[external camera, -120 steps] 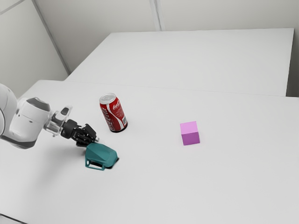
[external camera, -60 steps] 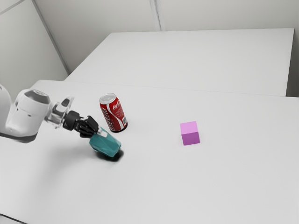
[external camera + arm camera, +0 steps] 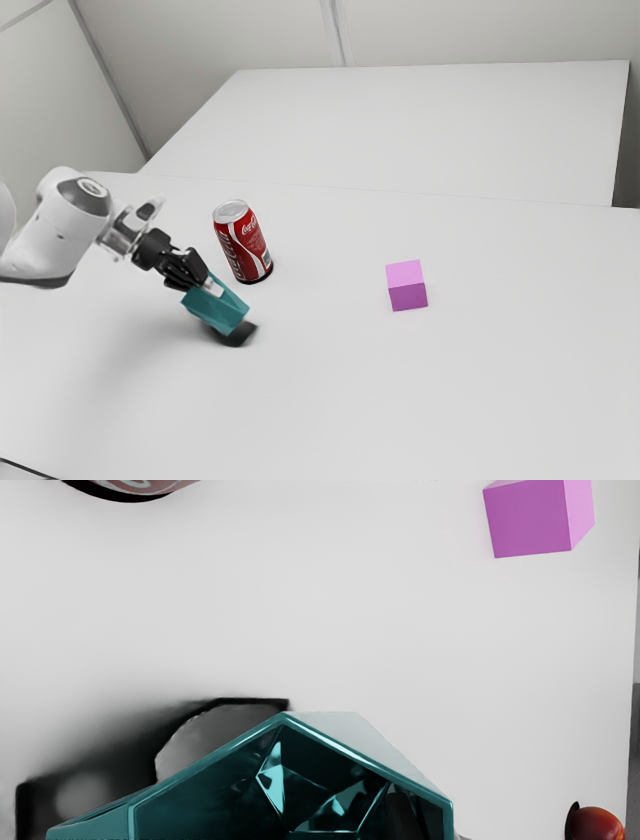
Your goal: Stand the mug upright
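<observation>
Mug [image 3: 217, 310] hangs from the fingers [image 3: 214, 289], which pinch its wall at the rim, above the table [image 3: 450, 400]; its mouth faces back toward them, its long axis slanting down and away to the base.
</observation>
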`<state>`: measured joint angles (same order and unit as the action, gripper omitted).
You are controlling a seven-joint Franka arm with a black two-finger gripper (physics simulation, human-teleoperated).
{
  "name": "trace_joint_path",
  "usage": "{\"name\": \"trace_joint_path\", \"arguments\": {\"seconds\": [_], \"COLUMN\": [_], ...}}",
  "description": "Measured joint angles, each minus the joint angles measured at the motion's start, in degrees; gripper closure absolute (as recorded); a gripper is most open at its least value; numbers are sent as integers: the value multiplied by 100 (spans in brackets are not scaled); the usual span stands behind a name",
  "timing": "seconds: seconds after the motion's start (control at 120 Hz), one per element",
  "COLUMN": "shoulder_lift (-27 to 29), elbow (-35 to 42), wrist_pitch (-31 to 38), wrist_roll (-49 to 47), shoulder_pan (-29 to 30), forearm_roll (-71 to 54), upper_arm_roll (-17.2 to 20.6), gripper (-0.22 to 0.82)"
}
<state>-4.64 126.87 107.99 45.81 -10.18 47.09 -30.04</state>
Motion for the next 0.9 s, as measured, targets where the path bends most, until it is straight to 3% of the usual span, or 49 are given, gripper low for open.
{"name": "trace_joint_path", "arguments": {"seconds": [0.358, 0.9], "shoulder_lift": [63, -6], "elbow": [-464, -411], "wrist_pitch": [853, 1444], "wrist_roll": [-841, -2486], "shoulder_pan": [-645, -1082], "forearm_roll": [-1839, -3184], "upper_arm_roll": [-7, -8], "gripper": [78, 78]}}
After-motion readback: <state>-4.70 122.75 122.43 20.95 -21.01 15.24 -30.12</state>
